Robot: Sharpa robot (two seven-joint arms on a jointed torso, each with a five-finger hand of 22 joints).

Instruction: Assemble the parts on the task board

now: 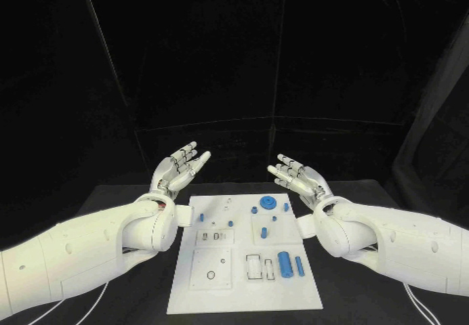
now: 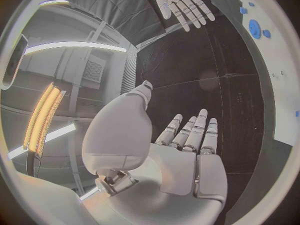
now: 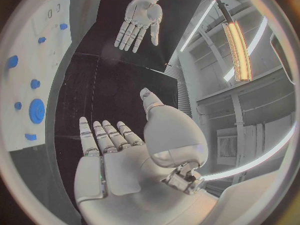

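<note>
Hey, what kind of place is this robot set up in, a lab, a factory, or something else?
Probably a robotics lab or test cell. A white task board with small blue parts lies on a black table against black drapes, and the wrist views show long ceiling strip lights. Both hands, left hand and right hand, are raised, holding nothing.

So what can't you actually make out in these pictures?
- Head view: the small blue parts on the task board are too small to identify.
- Left wrist view: the board is cut off by the circle's rim.
- Right wrist view: the right hand covers the table behind it.
</note>
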